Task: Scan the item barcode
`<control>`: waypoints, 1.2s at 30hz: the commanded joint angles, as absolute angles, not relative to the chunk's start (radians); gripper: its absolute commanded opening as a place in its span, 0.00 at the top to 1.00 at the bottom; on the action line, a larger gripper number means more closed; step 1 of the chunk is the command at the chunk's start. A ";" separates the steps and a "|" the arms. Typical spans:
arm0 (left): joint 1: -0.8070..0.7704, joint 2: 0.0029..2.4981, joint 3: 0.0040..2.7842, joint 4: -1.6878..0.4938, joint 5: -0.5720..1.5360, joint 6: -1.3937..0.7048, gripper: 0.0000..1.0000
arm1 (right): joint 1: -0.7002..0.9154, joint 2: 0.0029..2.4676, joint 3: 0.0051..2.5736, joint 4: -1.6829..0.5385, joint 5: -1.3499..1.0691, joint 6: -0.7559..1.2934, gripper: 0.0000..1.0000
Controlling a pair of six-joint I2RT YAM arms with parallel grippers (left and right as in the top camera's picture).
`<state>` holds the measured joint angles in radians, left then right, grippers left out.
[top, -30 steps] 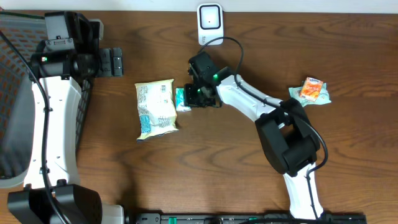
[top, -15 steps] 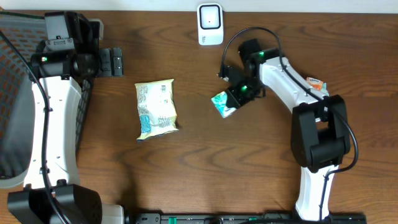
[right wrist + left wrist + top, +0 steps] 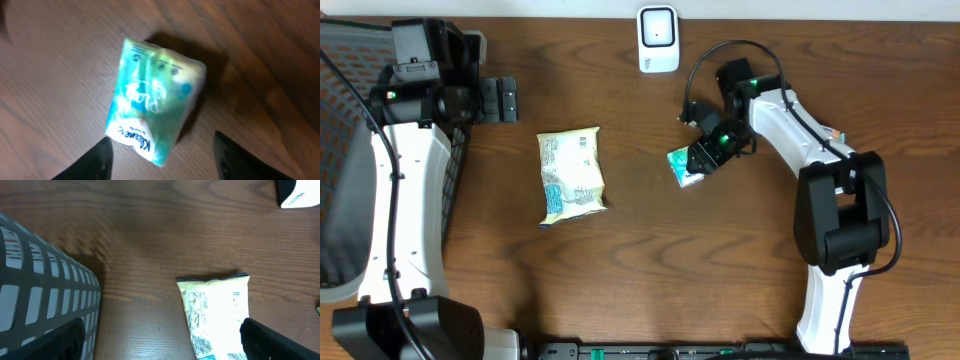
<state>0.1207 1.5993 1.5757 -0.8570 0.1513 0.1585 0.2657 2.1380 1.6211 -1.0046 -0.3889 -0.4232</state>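
Table (image 3: 650, 260): brown wood; it carries everything else.
Basket (image 3: 340, 150): grey, with a mesh wall, at the far left edge of the table, beside the left arm.
Left arm (image 3: 405, 200): white and black, it stands along the left side, well apart from the tissue pack.
Right arm (image 3: 800, 130): white and black, it reaches from the lower right up and then toward the middle, with a black cable looped above it.
Snack bag (image 3: 571, 176): pale yellow and white, flat on the table left of the middle, between the two arms.
Scanner (image 3: 658, 38): white, at the far edge of the table, up and to the left of the tissue pack.
Tissue pack (image 3: 684, 167): green and white, it lies on the wood near the middle, just at the tip of the right gripper.
Left gripper (image 3: 508, 100): fingers spread wide, nothing between them, near the basket.
Right gripper (image 3: 705, 157): in the wrist view the fingers (image 3: 102, 155) stand apart on both sides of the near end of the pack and do not hold it.
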 commanded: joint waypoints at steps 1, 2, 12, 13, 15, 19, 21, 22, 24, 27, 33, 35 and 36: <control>0.119 1.601 1.588 -0.860 0.146 0.172 0.02 | 0.254 2.114 1.628 -1.002 -0.400 -0.305 0.54; 0.119 1.601 1.588 -0.860 0.146 0.172 0.02 | 0.254 2.115 1.626 -1.000 -0.403 -0.271 0.59; 0.119 1.601 1.588 -0.860 0.146 0.172 0.02 | 0.286 2.127 1.584 -0.991 -0.416 -0.009 0.75; 0.119 1.601 1.588 -0.860 0.146 0.172 0.03 | 0.286 2.127 1.573 -0.987 -0.417 -0.002 0.75; 0.119 1.601 1.588 -0.860 0.146 0.172 0.02 | 0.286 2.127 1.551 -0.982 -0.416 0.008 0.75; 0.119 1.601 1.588 -0.860 0.146 0.172 0.02 | 0.285 2.127 1.507 -0.959 -0.366 0.042 0.74; 0.119 1.601 1.588 -0.860 0.146 0.172 0.03 | 0.286 2.127 1.485 -0.939 -0.357 0.045 0.75; 0.119 1.601 1.588 -0.860 0.146 0.172 0.02 | 0.286 2.127 1.477 -0.930 -0.358 0.045 0.77; 0.119 1.601 1.588 -0.860 0.146 0.172 0.02 | 0.286 2.127 1.468 -0.919 -0.358 0.048 0.85; 0.119 1.601 1.588 -0.860 0.146 0.172 0.02 | 0.286 2.126 1.470 -0.911 -0.369 0.049 0.99; 0.119 1.601 1.588 -0.860 0.146 0.172 0.02 | 0.271 2.108 1.495 -0.919 -0.508 0.047 0.99; 0.119 1.601 1.588 -0.860 0.146 0.172 0.02 | 0.260 2.088 1.512 -0.920 -0.624 0.013 0.99; 0.119 1.601 1.588 -0.860 0.146 0.172 0.03 | 0.254 2.079 1.518 -0.920 -0.687 -0.011 0.99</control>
<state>0.1207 1.5993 1.5757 -0.8570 0.1513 0.1585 0.2714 2.1246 1.4895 -0.9211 -0.5022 0.0322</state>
